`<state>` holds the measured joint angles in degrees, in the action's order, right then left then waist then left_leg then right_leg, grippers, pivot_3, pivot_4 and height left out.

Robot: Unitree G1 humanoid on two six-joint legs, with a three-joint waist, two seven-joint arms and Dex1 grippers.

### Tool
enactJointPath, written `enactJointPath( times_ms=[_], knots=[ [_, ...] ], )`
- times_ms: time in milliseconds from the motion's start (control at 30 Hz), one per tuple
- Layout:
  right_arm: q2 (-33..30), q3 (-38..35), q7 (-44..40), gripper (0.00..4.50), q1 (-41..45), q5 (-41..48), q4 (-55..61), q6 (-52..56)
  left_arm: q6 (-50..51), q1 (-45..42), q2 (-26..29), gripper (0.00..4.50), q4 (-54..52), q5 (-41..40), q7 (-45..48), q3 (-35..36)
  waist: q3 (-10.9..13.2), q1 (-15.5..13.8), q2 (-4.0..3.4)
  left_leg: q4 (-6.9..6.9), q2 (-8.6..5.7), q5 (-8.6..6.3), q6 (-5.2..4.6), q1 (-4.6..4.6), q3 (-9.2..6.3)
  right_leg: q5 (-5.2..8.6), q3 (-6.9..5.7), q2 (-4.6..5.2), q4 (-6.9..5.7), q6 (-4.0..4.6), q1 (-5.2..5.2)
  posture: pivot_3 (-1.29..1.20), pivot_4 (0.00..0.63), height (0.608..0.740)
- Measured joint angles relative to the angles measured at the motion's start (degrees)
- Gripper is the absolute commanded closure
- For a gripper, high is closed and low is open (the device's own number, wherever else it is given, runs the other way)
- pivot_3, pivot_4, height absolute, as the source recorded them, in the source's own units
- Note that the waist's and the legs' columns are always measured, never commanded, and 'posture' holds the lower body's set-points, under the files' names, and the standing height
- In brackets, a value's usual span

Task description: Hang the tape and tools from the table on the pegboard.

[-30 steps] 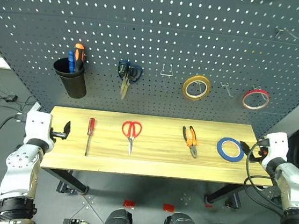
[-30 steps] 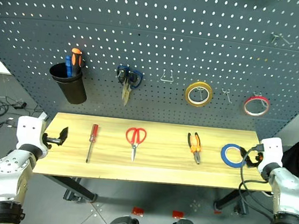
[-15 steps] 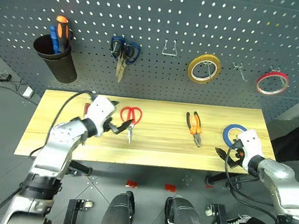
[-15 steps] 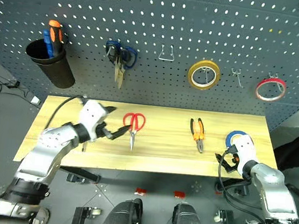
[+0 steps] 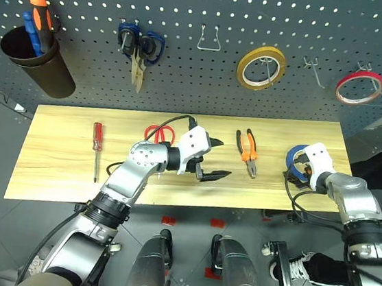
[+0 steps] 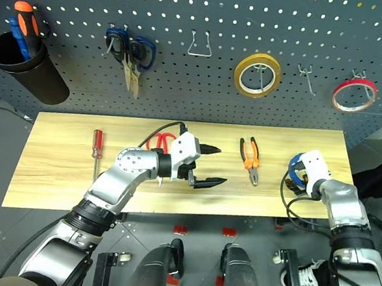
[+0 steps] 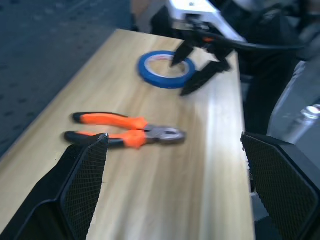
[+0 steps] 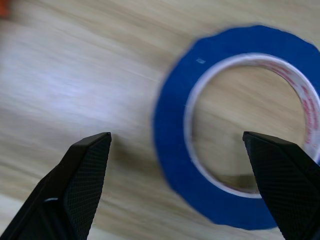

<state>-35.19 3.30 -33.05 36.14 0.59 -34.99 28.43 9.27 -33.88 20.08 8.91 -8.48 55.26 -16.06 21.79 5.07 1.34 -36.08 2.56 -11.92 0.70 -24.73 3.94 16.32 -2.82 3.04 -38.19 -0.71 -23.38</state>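
Observation:
The blue tape [image 5: 291, 156] lies flat at the right end of the table [image 5: 50, 168]. My right gripper [image 7: 178, 78] hovers open right over the tape, one finger on each side of the near rim [image 8: 176, 135]. The orange-and-black pliers [image 5: 246, 153] lie right of centre. My left gripper [image 5: 214, 159] is open just left of them, pointing at them, with nothing between its fingers. The left arm partly hides the red-looped scissors [image 5: 156, 133]. Farther left lies the red-handled screwdriver [image 5: 96, 147]. The dark grey pegboard [image 5: 197, 88] stands behind the table.
On the pegboard hang a black cup [image 5: 38, 63] with orange and blue screwdrivers, dark blue scissors [image 5: 138, 47], a yellow tape ring [image 5: 260, 67] and a red tape ring [image 5: 359, 86]. Bare hooks [image 5: 210, 38] [image 5: 314, 71] sit between them.
My left arm has swung right across the table, from beside the screwdriver past the scissors toward the pliers. The right gripper has come down over the blue tape. The head view has tilted down.

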Motion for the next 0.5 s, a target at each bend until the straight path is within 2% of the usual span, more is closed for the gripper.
enactJointPath(
  times_ms=[100, 267, 400, 433, 500],
  knots=[
    [-0.4, 1.1, -2.8, 0.56, 4.8, -1.3, -7.3, -0.7, -1.4, 0.0, -0.2, 0.0, 0.0, 0.4, 1.0, -0.9, 0.0, 0.1, 0.02, -0.01, 0.02, 0.0, 0.0, 0.03, 0.07, -0.01, 0.02, 0.01, -0.03, -0.01, 0.0, -0.24, 0.404, 0.74],
    [-0.7, 3.8, -8.2, 2.28, 9.1, -3.4, -14.1, -2.3, -4.9, 0.0, -0.5, 0.0, 0.0, 0.9, 1.7, -1.4, 0.0, 0.1, 0.08, -0.11, 0.09, 0.0, 0.01, 0.03, 0.35, -0.02, -0.04, 0.1, -0.21, -0.05, 0.01, -0.24, 0.379, 0.74],
    [-0.1, 5.6, -9.1, 3.59, 9.1, -5.3, -14.6, -5.3, -6.3, 0.2, -1.5, 0.0, 0.0, 0.3, 1.7, -1.3, -0.1, 0.1, 0.24, -0.52, 0.12, -0.01, -0.01, 0.03, 0.6, 0.0, -0.04, 0.15, -0.52, -0.16, 0.02, -0.25, 0.364, 0.74],
    [0.0, 5.8, -8.8, 3.84, 8.2, -5.8, -13.6, -5.7, -6.1, 0.4, -1.8, 0.0, -0.2, -0.5, 1.7, -0.9, -0.1, 0.1, 0.25, -0.65, 0.15, -0.02, -0.02, 0.04, 0.64, 0.01, -0.03, 0.16, -0.65, -0.17, 0.02, -0.25, 0.358, 0.74],
    [0.0, 5.4, -7.3, 3.84, 5.0, -6.2, -9.2, -6.2, -4.3, 1.4, -2.0, 0.0, -2.0, -2.4, 1.6, 0.4, -0.1, 0.1, 0.25, -0.76, 0.19, -0.02, -0.01, 0.04, 0.64, 0.01, -0.04, 0.17, -0.77, -0.18, 0.03, -0.25, 0.354, 0.74]
  ],
)
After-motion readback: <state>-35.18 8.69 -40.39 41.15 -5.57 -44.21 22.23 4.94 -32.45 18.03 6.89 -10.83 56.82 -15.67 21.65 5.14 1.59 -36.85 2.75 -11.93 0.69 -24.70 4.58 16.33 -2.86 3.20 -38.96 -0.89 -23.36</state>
